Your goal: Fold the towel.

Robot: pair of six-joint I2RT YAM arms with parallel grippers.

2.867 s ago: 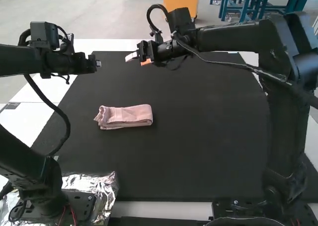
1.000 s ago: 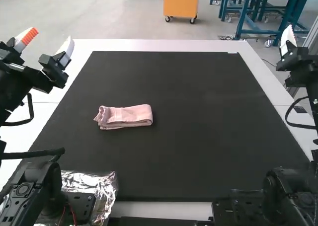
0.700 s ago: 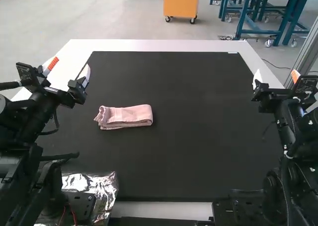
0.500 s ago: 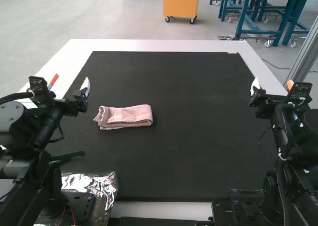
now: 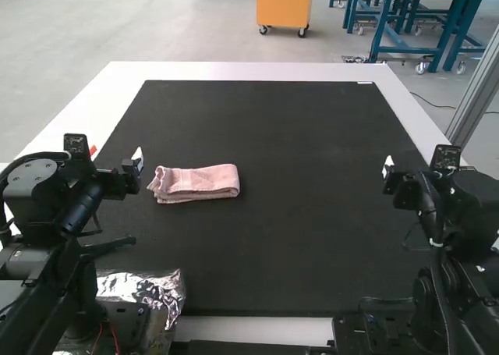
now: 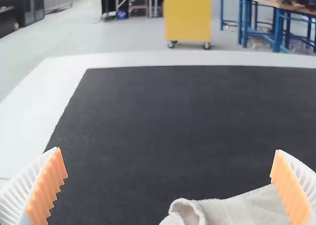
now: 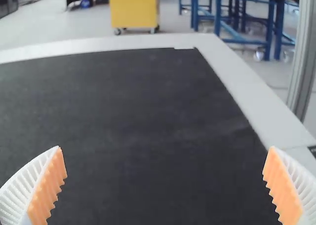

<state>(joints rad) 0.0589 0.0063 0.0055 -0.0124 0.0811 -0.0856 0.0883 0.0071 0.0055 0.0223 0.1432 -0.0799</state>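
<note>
High view: we see the pink towel [image 5: 196,183] left of centre on the black mat [image 5: 312,214], a compact, layered strip. We judge the folding essentially done, perhaps only smoothing left. Our left pincer [image 6: 168,159] and right pincer [image 7: 165,158] stand wide open, empty.

The black mat [image 5: 320,191] offered passing room beyond and right of the towel [image 5: 199,182] (a low, folded obstacle).
</note>
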